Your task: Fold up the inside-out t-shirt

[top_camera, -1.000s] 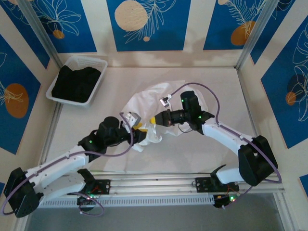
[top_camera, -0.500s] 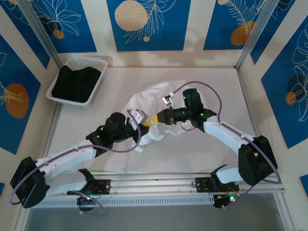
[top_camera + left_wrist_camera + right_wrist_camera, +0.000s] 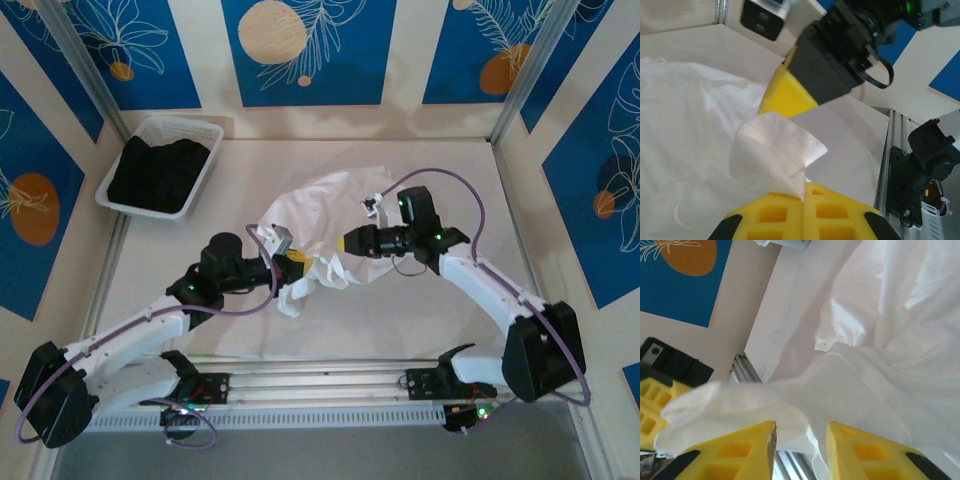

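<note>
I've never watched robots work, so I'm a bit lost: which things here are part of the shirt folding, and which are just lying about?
Part of the job:
- white t-shirt
- left claw, pinching a fold of it
- right claw, jaws apart at the cloth

Just lying about:
- white basket
- black garment inside it

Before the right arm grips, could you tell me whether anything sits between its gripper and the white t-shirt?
Nothing visible does: the t-shirt drapes right against the right gripper, whose jaws stand apart, and the left gripper pinches a fold of it close by.
</note>
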You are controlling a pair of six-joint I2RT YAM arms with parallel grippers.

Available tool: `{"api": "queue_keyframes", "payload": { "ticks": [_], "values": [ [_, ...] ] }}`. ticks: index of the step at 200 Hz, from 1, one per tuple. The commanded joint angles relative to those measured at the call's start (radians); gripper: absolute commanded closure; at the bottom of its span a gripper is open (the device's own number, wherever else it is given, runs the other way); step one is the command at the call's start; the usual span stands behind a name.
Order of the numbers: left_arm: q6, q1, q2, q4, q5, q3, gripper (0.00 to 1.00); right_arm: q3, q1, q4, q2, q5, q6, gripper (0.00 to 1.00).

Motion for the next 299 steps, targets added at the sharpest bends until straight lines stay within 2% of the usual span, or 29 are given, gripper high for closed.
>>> {"api": "queue_keyframes", "payload": {
  "ticks": [1,40,66,75,102,117,137,176,214,254,279,289,299],
  "values": [
    [-0.023,0.014,-0.017,0.032,0.032,-0.011,1.00,-0.080,0.010,-0.025,-0.062,0.057,-0.097,0.63],
    [-0.034,0.015,-0.016,0.031,0.023,-0.009,1.00,-0.205,0.082,0.047,-0.114,0.073,-0.106,0.54],
    [-0.038,0.017,-0.018,0.032,0.023,-0.010,1.00,-0.232,0.114,0.077,-0.093,0.152,-0.108,0.55],
    [-0.040,0.017,-0.019,0.032,0.022,-0.011,1.00,-0.226,0.114,0.080,-0.077,0.173,-0.105,0.60],
    [-0.034,0.018,-0.041,0.013,-0.001,-0.022,1.00,-0.198,0.111,0.062,-0.069,0.216,-0.099,0.89],
    [-0.022,0.025,-0.066,-0.005,-0.021,-0.037,1.00,-0.179,0.086,0.005,-0.101,0.269,-0.102,0.95],
    [0.011,0.030,-0.098,-0.028,-0.040,-0.064,1.00,-0.160,0.006,-0.067,-0.141,0.297,-0.079,1.00],
    [0.028,0.022,-0.109,0.081,0.007,-0.157,1.00,-0.138,-0.079,-0.115,-0.153,0.275,-0.076,1.00],
    [0.089,-0.027,0.021,0.042,0.016,-0.134,1.00,-0.077,-0.107,-0.171,-0.102,0.235,-0.116,0.98],
    [0.096,-0.062,0.136,0.141,0.030,-0.131,1.00,-0.027,-0.136,-0.252,-0.082,0.264,-0.151,0.96],
    [0.107,-0.084,0.207,0.159,0.035,-0.099,1.00,-0.013,-0.145,-0.248,-0.087,0.237,-0.156,0.96],
    [0.105,-0.085,0.230,0.161,0.023,-0.090,0.99,-0.010,-0.145,-0.247,-0.085,0.230,-0.154,0.96],
    [0.105,-0.087,0.248,0.152,-0.037,-0.083,0.94,-0.015,-0.143,-0.242,-0.079,0.219,-0.153,0.97]
  ]
}}
